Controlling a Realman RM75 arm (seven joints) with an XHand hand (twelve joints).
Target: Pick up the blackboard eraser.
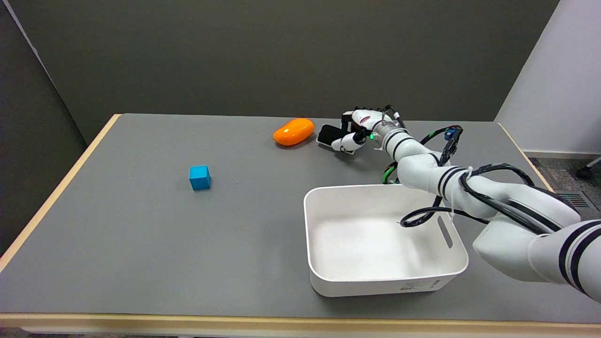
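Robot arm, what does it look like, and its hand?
The right arm is white and tube-shaped, with black stripe bands and black cables looping along it, plus green and blue bits. Its hand is black and white, with white fingers and a small green light.

Head cam: high, near-side, across table (141,225).

A grey-topped table (155,244) with a pale wood edge fills most of the head view, its far edge running close to a dark grey wall (281,51). To the table's left stands a dark panel (33,122), angled toward that wall. Beyond the table's right corner rises a white wall (558,80), lit brighter than the rest. At the foot of it, right of the table, lies a strip of grey patterned floor (558,180) bearing a small vent grille (576,200). Even, soft light falls across the tabletop.
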